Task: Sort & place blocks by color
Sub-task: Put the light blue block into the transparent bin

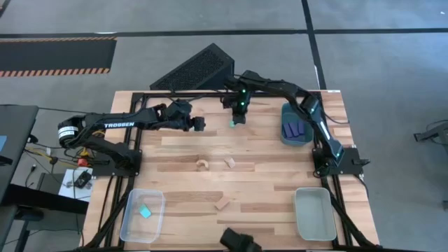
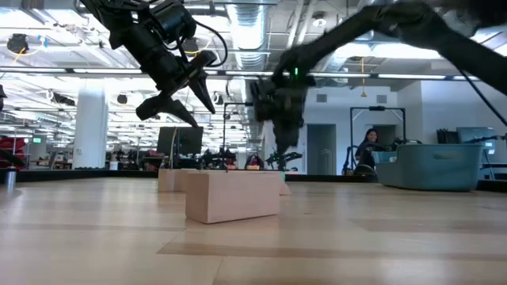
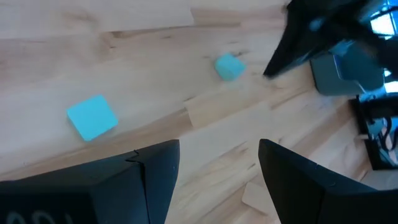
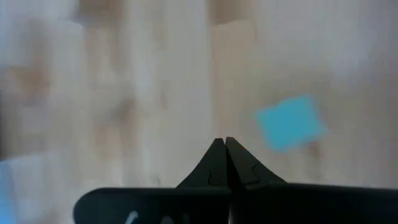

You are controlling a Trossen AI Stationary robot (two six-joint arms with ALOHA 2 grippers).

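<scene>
Two cyan blocks lie flat on the far half of the table: a flat one (image 3: 92, 116) and a small cube (image 3: 229, 66) (image 1: 232, 124). My left gripper (image 3: 217, 149) (image 1: 199, 124) hovers open above the bare wood between them. My right gripper (image 4: 224, 142) (image 1: 236, 117) hangs shut just over the table beside a cyan block (image 4: 289, 121), touching nothing. Dark blue bars (image 1: 295, 129) lie in the dark teal tray (image 1: 285, 115). One cyan block (image 1: 145, 211) sits in the clear tray (image 1: 133, 224). Pale wood pieces (image 1: 203, 163) (image 1: 229, 162) (image 1: 223, 204) lie mid-table.
A grey tray (image 1: 313, 222) stands at the near right corner, holding nothing I can see. A dark ribbed box (image 1: 192, 70) lies beyond the table's far edge. A dark object (image 1: 238, 240) sits at the near edge. In the low view, a wood block (image 2: 232, 195) stands in the foreground.
</scene>
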